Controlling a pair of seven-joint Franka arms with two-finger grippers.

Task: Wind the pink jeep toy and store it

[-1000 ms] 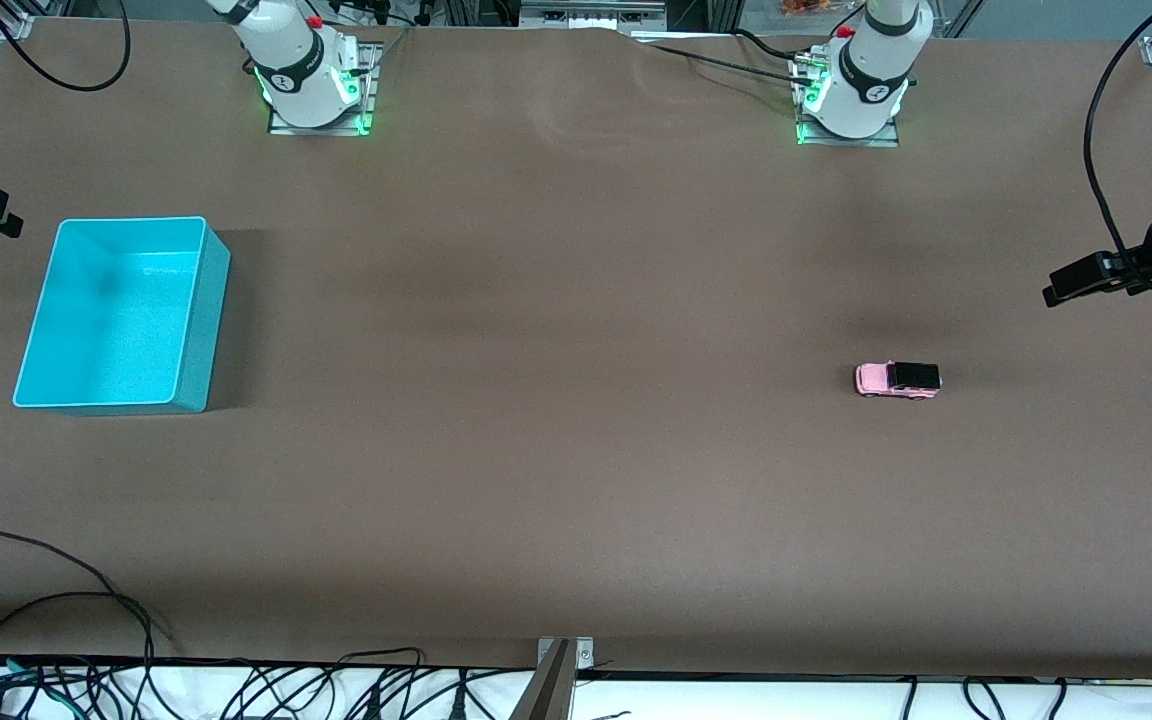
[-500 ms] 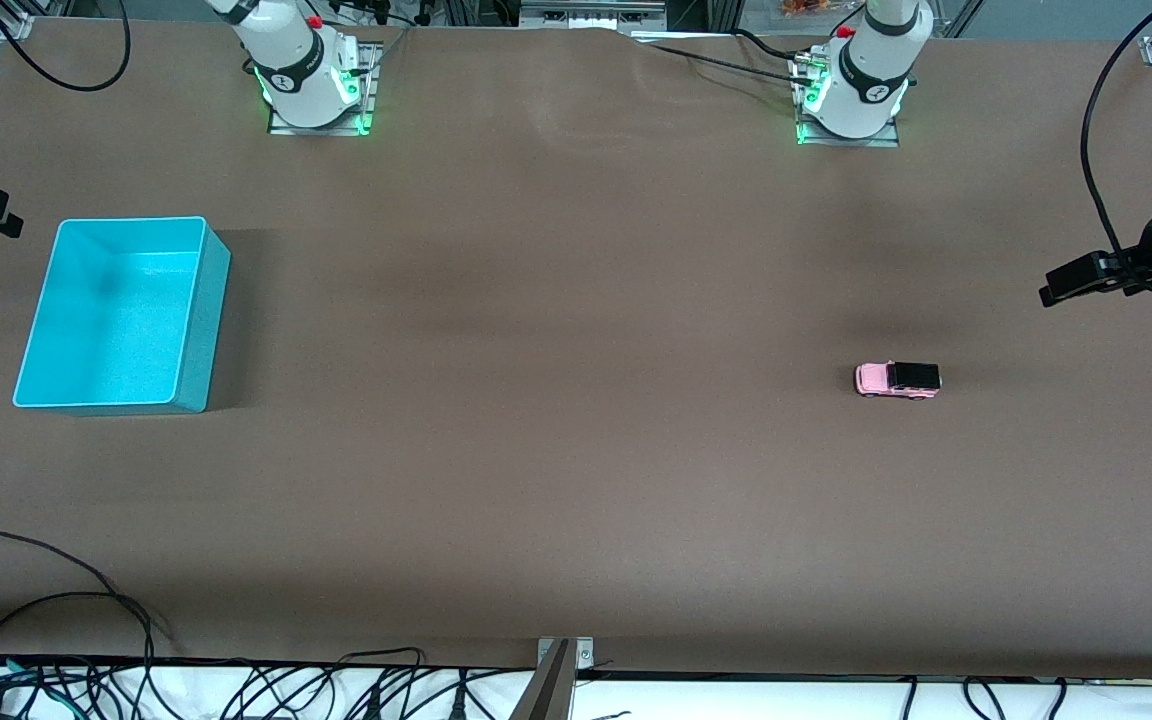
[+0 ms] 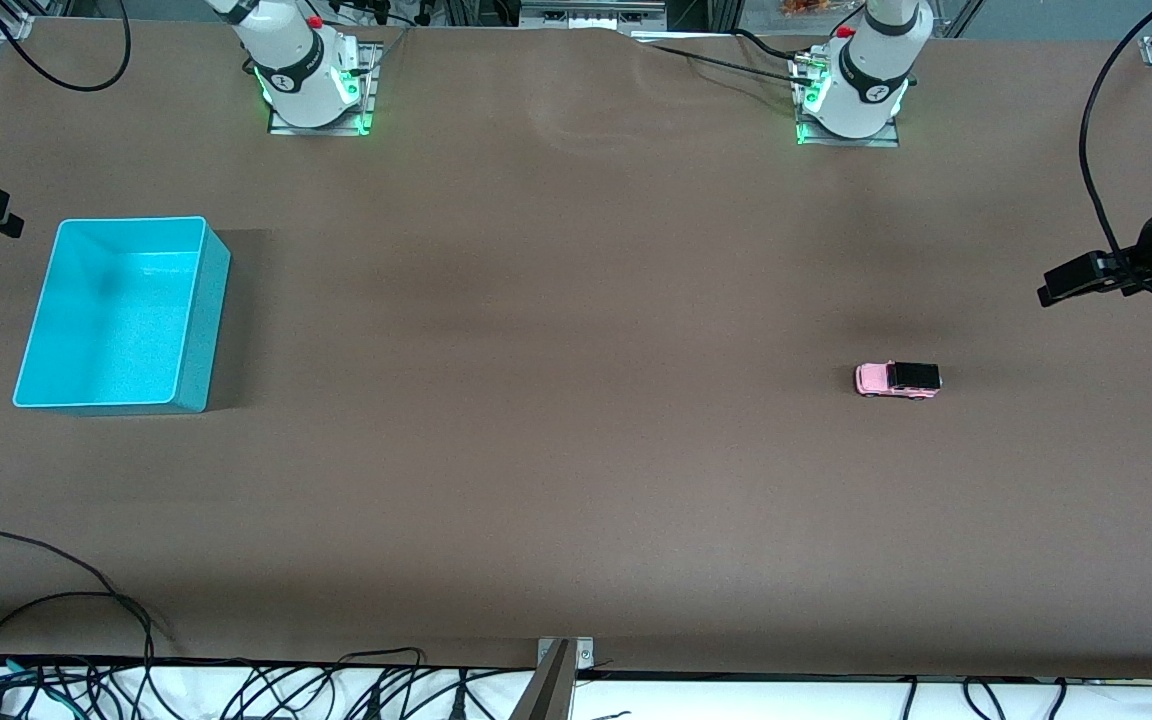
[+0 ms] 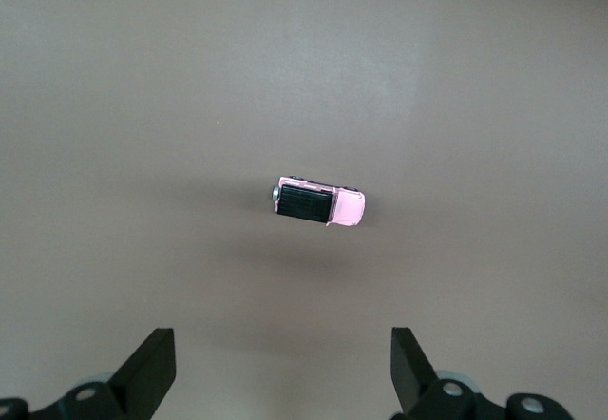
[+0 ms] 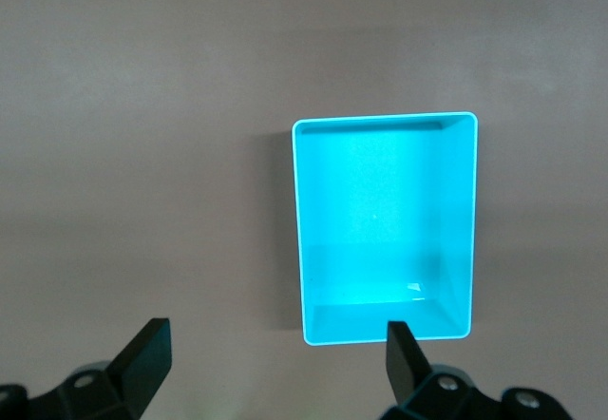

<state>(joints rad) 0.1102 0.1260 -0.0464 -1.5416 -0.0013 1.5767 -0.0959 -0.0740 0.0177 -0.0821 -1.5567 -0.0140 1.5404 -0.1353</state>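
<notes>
The pink jeep toy [image 3: 898, 379] stands on its wheels on the brown table toward the left arm's end, its black roof over the rear. In the left wrist view the jeep [image 4: 318, 203] lies well below my left gripper [image 4: 282, 368], which hangs high over the table, open and holding nothing. The teal bin [image 3: 198, 330] sits toward the right arm's end. My right gripper [image 5: 275, 353] hovers high above the bin's rim [image 5: 297, 230], open and holding nothing. Both arms' hands show only at the edges of the front view.
The two arm bases [image 3: 308, 85] [image 3: 851, 95] stand along the table's back edge. Loose black cables [image 3: 66, 600] lie by the edge nearest the front camera. A wide stretch of brown table [image 3: 556, 350] separates jeep and bin.
The left arm's hand has crept slightly toward the table's middle. The jeep, the bin and the right arm have not moved.
</notes>
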